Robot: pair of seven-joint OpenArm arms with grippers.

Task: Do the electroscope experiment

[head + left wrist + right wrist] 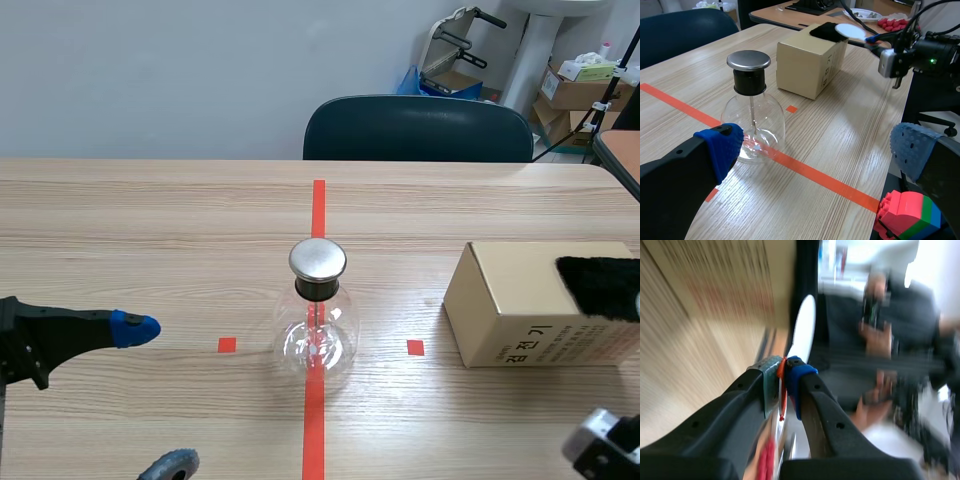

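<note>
The electroscope, a clear glass flask [318, 335] with a round metal cap [318, 259], stands on the red tape line at the table's middle. It also lies just ahead of my open left gripper [815, 150] as the flask [753, 125]. My left gripper [152, 397] sits low at the left, apart from the flask. A cardboard box [520, 310] carries a black fur cloth [602, 285]. My right gripper [785, 385] is shut on the thin orange stem of a white disc [804, 332]. That disc [850, 31] hovers at the cloth [826, 31] on the box [807, 62].
A dark chair [418, 128] stands behind the table's far edge. Boxes and gear fill the back right corner. Stacked coloured toy bricks [907, 220] lie off the table edge by my left gripper's right finger. Only part of the right arm [603, 450] shows at the lower right.
</note>
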